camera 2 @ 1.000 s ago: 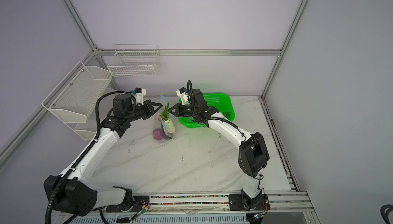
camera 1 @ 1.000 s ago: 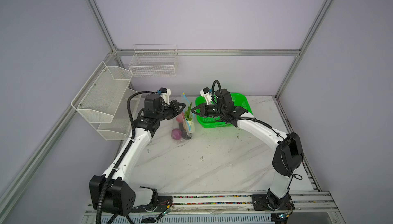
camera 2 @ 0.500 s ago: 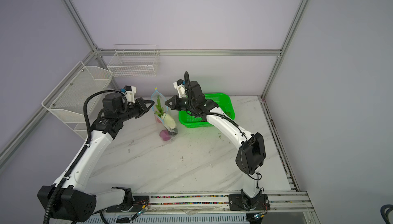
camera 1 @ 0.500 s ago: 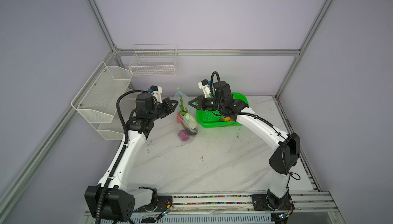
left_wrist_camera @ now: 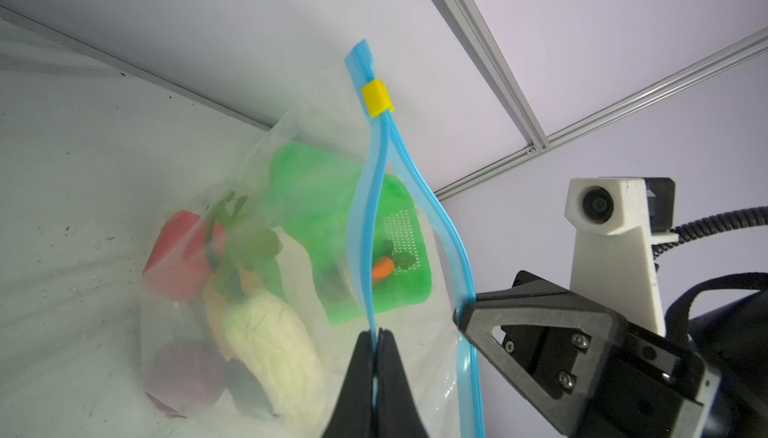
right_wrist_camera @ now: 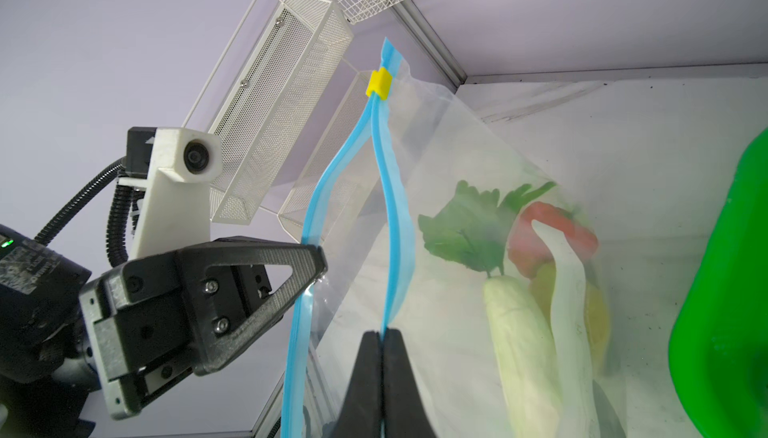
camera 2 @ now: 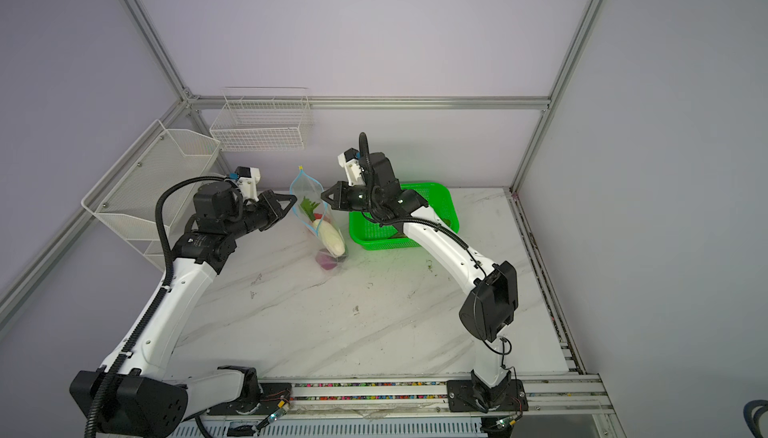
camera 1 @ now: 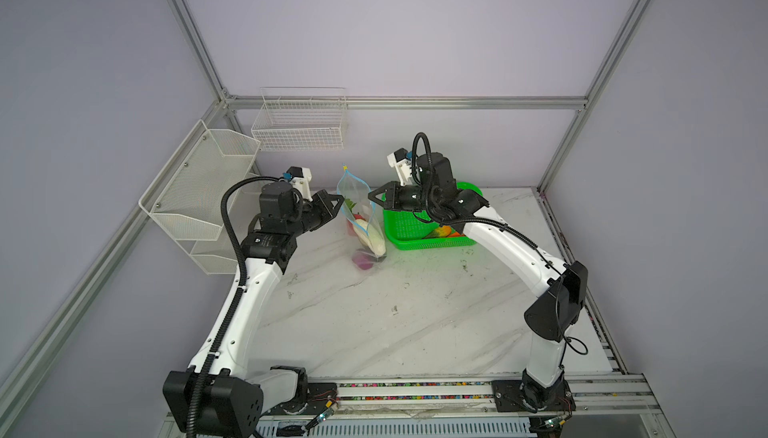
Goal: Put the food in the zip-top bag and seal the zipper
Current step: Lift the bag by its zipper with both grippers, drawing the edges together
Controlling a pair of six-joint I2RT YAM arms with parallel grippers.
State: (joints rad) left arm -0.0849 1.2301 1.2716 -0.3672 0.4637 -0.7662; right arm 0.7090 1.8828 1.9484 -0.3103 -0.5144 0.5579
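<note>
Left hand (camera 1: 340, 202): closed on one lip of the light blue zipper strip (left_wrist_camera: 365, 215). Right hand (camera 1: 370, 195): closed on the opposite lip. The two lips stood apart between my hands, joined only at the small yellow slider tab (left_wrist_camera: 376, 99) at the raised end.

The clear crinkly zip-top bag (camera 1: 358, 211) hung upright between both hands, near the far edge of the white marble bench (camera 1: 415, 319), just beside the green perforated plastic basket (camera 1: 428, 233). I could not tell whether its lower end rested on the bench.

Inside the bag: white oblong toy vegetable (camera 1: 371, 238), purple toy onion (camera 1: 362, 259) lowest, red toy pepper (left_wrist_camera: 178, 248), leafy toy greens (right_wrist_camera: 465, 223). An orange toy carrot (left_wrist_camera: 382, 269) lay in the basket.
</note>
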